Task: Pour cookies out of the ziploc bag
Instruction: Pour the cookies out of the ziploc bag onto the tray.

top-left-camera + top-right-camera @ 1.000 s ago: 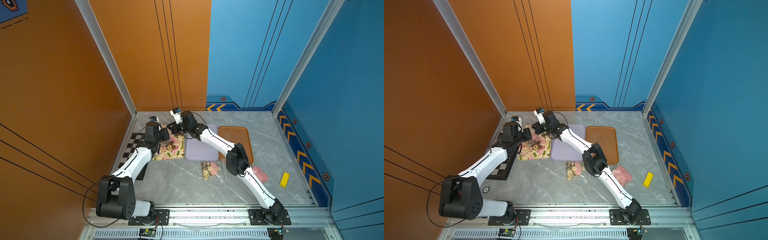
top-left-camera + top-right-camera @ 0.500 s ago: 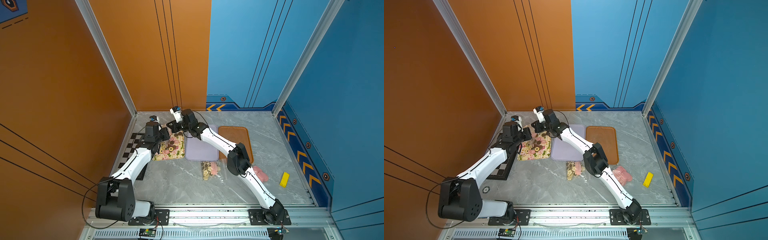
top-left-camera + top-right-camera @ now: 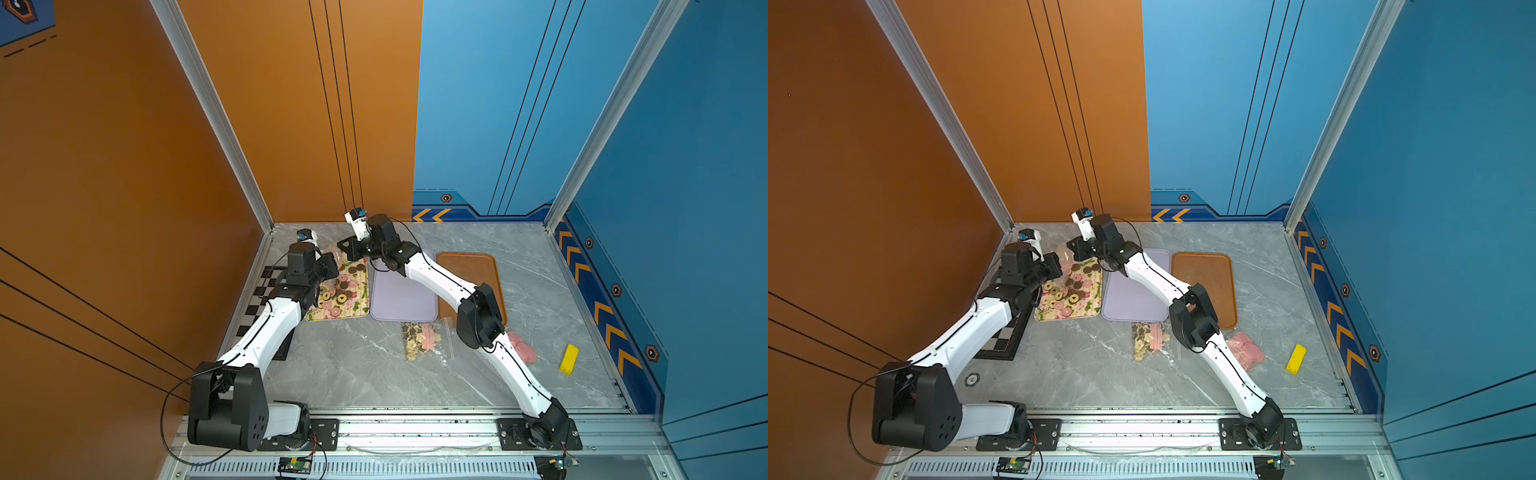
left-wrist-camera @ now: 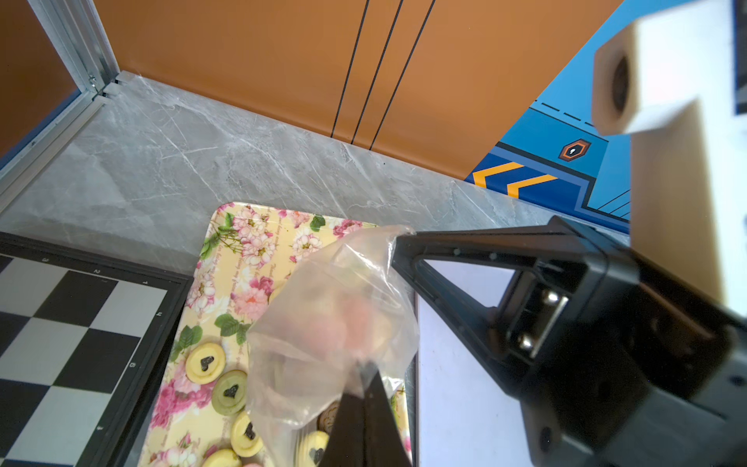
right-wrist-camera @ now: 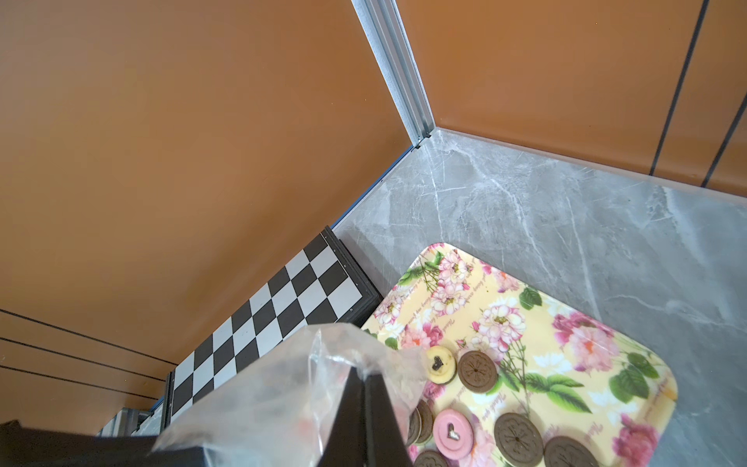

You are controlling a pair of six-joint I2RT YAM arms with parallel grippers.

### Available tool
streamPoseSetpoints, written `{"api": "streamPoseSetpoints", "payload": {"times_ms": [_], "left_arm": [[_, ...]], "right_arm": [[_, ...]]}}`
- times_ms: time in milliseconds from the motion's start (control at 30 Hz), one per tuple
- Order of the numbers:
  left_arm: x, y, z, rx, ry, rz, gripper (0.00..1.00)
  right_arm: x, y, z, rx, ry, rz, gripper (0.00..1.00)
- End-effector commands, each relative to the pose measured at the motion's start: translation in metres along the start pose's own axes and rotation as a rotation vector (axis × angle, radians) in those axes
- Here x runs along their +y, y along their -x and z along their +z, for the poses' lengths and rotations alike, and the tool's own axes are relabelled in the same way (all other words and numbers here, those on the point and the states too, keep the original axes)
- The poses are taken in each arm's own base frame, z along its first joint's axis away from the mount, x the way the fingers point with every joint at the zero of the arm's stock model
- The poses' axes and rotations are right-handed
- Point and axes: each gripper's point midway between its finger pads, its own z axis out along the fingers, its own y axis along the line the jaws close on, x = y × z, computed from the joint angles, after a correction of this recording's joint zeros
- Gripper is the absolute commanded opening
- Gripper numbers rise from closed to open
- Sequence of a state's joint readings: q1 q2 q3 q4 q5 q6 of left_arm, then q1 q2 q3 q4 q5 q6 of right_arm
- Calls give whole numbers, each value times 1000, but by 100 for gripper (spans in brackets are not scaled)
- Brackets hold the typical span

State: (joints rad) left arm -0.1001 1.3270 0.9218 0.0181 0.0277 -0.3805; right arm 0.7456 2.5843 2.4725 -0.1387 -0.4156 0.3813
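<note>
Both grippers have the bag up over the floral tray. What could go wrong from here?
A pink blur shows through the bag; some cookies may stay caught inside.
The left gripper and right gripper pinch only thin plastic, which could slip.
The bag hangs over the back part of the floral tray; cookies may land outside.

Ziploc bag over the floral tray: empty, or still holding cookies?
Apparently not empty: blurred pink shapes show through the bag. Many cookies already lie on the floral tray.
</note>
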Motion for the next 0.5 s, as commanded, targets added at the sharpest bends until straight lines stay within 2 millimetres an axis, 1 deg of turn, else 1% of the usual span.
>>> {"api": "streamPoseSetpoints", "payload": {"times_ms": [0, 200, 333, 467], "left_arm": [[-11, 10, -10, -38, -36, 29, 0], [-14, 11, -12, -38, -42, 31, 0], [-10, 7, -9, -25, -22, 31, 0], [-8, 7, -15, -37, -10, 33, 0]], "right_arm": [[22, 35, -22, -59, 33, -43, 0], [20, 34, -27, -53, 36, -40, 0], [16, 35, -29, -64, 46, -15, 0], [10, 38, -31, -83, 48, 20, 0]]}}
